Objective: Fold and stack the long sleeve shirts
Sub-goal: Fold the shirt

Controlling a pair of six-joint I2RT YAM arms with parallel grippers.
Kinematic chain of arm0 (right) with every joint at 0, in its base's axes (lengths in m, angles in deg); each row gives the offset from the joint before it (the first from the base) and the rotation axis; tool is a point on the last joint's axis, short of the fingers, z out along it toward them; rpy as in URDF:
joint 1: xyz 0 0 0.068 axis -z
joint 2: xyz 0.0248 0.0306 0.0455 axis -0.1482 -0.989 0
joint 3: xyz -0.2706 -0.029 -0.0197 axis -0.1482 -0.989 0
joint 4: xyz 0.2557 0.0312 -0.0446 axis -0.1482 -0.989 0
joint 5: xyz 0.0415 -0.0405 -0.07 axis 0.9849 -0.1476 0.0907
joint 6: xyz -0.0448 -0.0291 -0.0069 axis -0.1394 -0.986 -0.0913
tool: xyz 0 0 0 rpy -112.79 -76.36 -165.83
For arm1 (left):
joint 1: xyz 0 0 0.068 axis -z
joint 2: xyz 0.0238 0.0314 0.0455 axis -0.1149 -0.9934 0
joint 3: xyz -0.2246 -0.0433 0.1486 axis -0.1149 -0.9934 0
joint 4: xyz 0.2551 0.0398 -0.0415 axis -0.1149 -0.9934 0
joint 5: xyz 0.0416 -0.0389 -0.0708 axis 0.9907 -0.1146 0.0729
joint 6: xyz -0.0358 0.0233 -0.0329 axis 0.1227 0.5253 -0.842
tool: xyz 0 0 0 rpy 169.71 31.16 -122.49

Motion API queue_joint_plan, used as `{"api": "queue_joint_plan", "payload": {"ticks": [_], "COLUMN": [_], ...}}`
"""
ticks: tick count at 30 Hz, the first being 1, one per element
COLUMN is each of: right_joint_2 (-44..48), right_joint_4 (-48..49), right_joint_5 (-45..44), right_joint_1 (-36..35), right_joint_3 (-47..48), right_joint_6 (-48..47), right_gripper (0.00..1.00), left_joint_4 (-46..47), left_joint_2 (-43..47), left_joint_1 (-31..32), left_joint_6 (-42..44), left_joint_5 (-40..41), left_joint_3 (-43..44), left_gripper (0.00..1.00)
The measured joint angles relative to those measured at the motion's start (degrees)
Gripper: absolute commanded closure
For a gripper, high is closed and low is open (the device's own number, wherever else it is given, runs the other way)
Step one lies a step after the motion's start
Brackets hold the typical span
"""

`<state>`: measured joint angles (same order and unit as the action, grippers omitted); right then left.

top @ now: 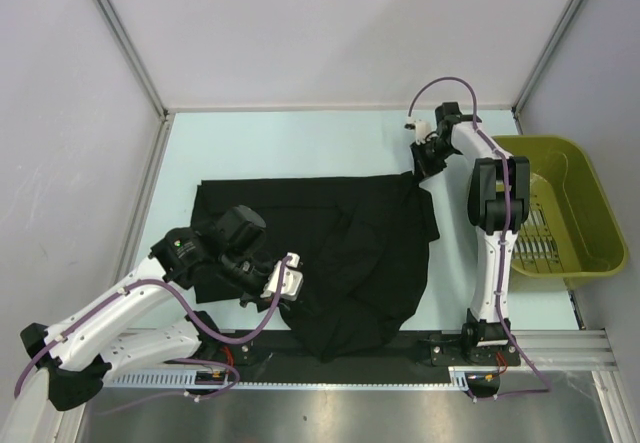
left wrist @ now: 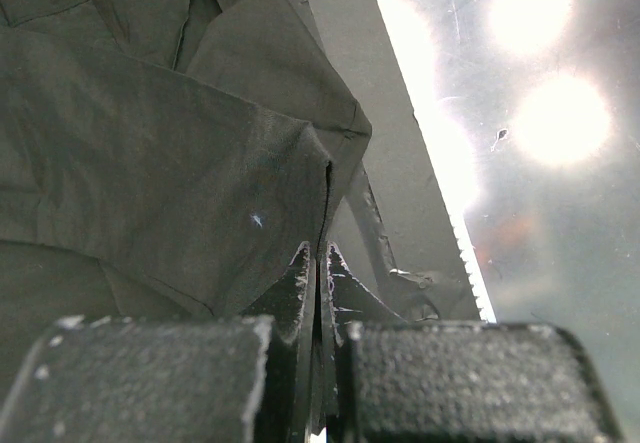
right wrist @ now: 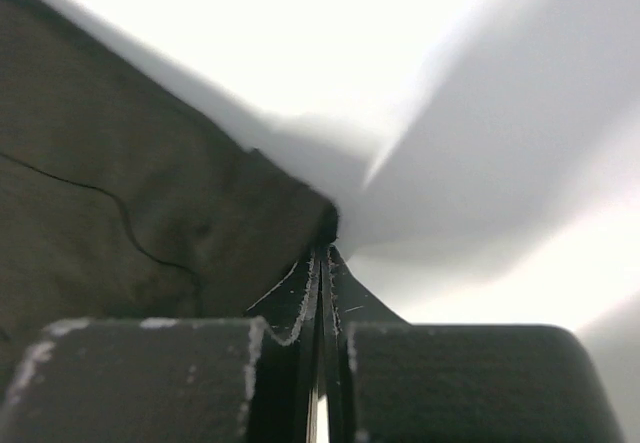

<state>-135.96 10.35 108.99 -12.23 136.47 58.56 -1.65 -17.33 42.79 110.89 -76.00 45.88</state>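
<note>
One black long sleeve shirt [top: 350, 233] lies crumpled across the pale table, its lower part hanging over the near edge. My left gripper [top: 298, 283] is raised over the shirt's near-left part. In the left wrist view the jaws [left wrist: 322, 255] are shut on a fold edge of the black fabric [left wrist: 150, 143]. My right gripper [top: 428, 166] is at the shirt's far-right corner. In the right wrist view it [right wrist: 325, 251] is shut on that corner of the fabric [right wrist: 120, 213], just above the table.
An olive-green plastic basket [top: 585, 198] stands at the right edge, beside the right arm. A black strip and toothed rail [top: 400, 348] run along the near edge, with shiny metal [left wrist: 540, 223] beyond it. Walls enclose the table [top: 300, 143] on three sides.
</note>
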Motion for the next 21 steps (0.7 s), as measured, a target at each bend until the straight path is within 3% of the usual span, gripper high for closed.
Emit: {"api": "queue_joint_plan", "payload": {"ticks": [9, 11, 15, 19, 21], "right_joint_2": [0.7, 0.9, 1.1, 1.7, 3.1], "right_joint_4": [-0.3, -0.4, -1.9, -4.6, -5.3], "right_joint_5": [-4.5, -5.6, -6.9, -6.8, -6.8], "right_joint_1": [1.2, 1.1, 0.7, 0.7, 0.7], "right_joint_3": [-1.3, -1.5, -1.0, 1.4, 2.6], "right_joint_6": [-0.2, -0.2, -0.6, -0.7, -0.9], "right_gripper": [0.98, 0.82, 0.74, 0.50, 0.49], "left_joint_4": [0.0, -0.1, -0.2, -0.2, -0.2], "left_joint_2": [-0.9, -1.2, -1.7, -1.7, -1.7], "left_joint_1": [0.0, 0.0, 0.0, 0.0, 0.0], "left_joint_6": [0.0, 0.0, 0.0, 0.0, 0.0], "left_joint_5": [-0.1, -0.1, -0.1, -0.1, -0.1], "left_joint_3": [0.0, 0.0, 0.0, 0.0, 0.0], "left_gripper": [1.00, 1.00, 1.00, 1.00, 1.00]}}
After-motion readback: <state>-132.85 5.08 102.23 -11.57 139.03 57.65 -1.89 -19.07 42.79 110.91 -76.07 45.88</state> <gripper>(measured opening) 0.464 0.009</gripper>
